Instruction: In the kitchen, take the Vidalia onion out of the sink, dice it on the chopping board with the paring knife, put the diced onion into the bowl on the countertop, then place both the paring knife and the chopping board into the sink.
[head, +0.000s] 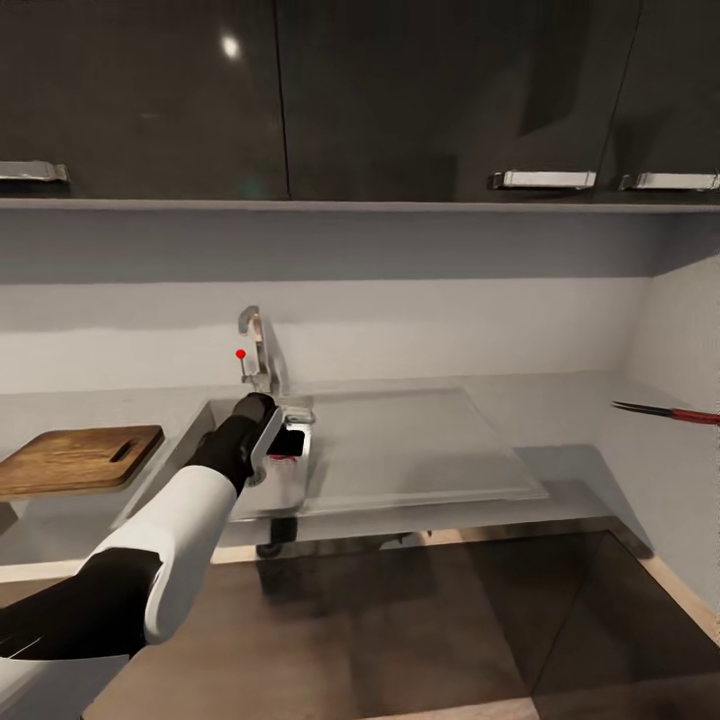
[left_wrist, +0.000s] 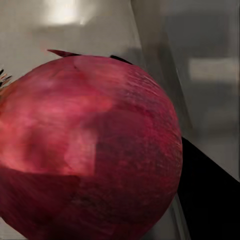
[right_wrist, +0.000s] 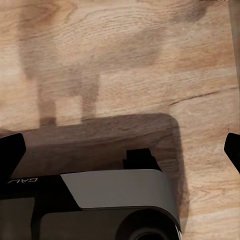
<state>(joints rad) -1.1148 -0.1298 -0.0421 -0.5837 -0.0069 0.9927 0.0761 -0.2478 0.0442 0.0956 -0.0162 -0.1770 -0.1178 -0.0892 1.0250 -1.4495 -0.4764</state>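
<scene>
— What sort of place?
— A kitchen, plainly. Dark glossy wall cabinets overhead with metal bar handles; pale grey countertop running into a corner.
— Anything else pointing that way?
— Steel sink with a flat drainboard, set into the worktop. Curved chrome tap with a red-tipped lever at its left. Wooden chopping board lying left of the basin, red-handled paring knife at the right edge. Wood-look floor below.

Your left end effector hides most of the onion beneath it; well to its right, the paring knife is cut off at the frame edge.
</scene>
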